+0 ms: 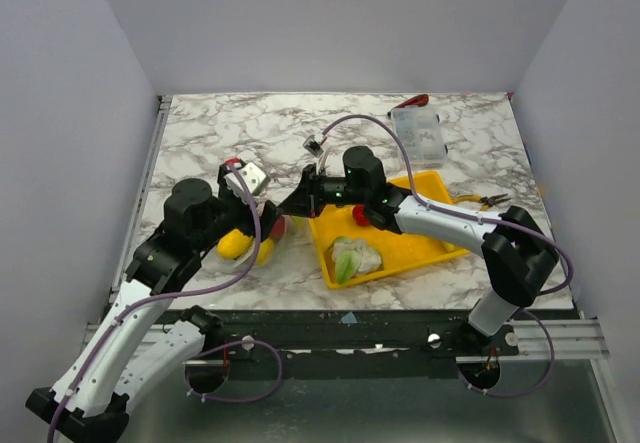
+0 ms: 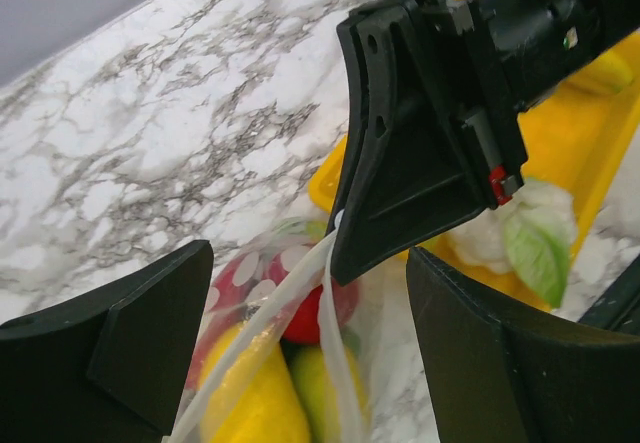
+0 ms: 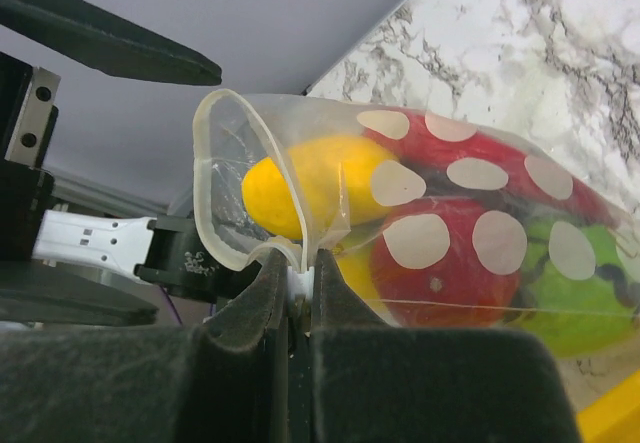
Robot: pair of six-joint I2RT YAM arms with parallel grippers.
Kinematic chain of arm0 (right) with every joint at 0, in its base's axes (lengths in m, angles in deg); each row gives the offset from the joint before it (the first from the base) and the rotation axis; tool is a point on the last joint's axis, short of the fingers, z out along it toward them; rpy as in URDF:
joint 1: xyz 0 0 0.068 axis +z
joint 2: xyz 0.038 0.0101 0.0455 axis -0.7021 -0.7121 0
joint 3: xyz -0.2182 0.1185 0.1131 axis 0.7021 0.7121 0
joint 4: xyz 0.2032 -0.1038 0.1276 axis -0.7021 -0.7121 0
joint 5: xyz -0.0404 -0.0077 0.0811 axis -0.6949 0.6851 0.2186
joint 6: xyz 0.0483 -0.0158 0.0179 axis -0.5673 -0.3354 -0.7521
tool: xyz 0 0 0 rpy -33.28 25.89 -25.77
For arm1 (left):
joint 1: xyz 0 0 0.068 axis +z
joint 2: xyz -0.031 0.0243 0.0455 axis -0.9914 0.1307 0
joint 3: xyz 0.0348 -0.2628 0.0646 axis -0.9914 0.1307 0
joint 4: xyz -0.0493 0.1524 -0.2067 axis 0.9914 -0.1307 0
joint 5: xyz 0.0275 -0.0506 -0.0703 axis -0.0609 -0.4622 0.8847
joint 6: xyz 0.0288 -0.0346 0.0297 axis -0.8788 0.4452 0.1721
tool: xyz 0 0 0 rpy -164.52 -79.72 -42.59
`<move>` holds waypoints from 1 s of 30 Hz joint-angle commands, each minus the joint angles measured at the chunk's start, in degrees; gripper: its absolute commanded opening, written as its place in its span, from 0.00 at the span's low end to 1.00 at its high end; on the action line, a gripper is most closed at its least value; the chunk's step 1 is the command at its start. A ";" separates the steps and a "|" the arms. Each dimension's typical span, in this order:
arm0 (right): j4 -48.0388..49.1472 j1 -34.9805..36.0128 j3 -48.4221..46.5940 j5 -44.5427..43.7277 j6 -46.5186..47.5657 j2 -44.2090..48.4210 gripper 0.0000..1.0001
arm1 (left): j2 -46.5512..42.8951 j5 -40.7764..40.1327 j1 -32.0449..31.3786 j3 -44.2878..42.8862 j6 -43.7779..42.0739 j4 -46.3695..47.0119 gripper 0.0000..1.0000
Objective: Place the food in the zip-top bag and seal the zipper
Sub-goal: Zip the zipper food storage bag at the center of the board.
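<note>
Right wrist, right claw (image 3: 300,285) pinching zip-top bag (image 3: 470,253) zipper (image 3: 212,173), left claw (image 2: 305,348) wide

The left arm (image 1: 122,318) and the right arm (image 1: 440,221) are built from long white parts joined by round black parts, thin purple cables (image 1: 365,118) are looped along them, and the left gripper (image 2: 310,273) is made with two wide, flat black fingers (image 2: 120,353) that look dull

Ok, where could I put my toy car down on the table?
The marble table is bare at its far left, beyond the zip-top bag. It's crowded around that bag, the yellow tray and the clear compartment box.
</note>
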 commanded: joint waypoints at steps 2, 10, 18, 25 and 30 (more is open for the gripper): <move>-1.96 -0.84 -1.08 3.42 -3.29 -0.73 0.00 | -1.04 -1.62 -2.63 5.36 -16.95 2.09 0.79; -0.41 -1.80 -1.05 4.88 -6.57 -0.26 0.00 | -0.07 -3.92 -2.99 10.16 -19.45 3.05 0.76; 0.42 -2.00 -0.82 4.91 -7.81 0.40 0.00 | 2.67 -3.64 -3.04 9.11 -18.63 2.63 0.42; 4.15 -4.56 1.98 7.54 -2.62 0.24 0.40 | -0.70 0.27 -2.88 8.11 -14.48 1.03 0.00; 21.23 -5.01 10.20 13.97 2.72 1.55 0.65 | -2.28 7.47 0.04 8.65 -11.50 0.85 0.00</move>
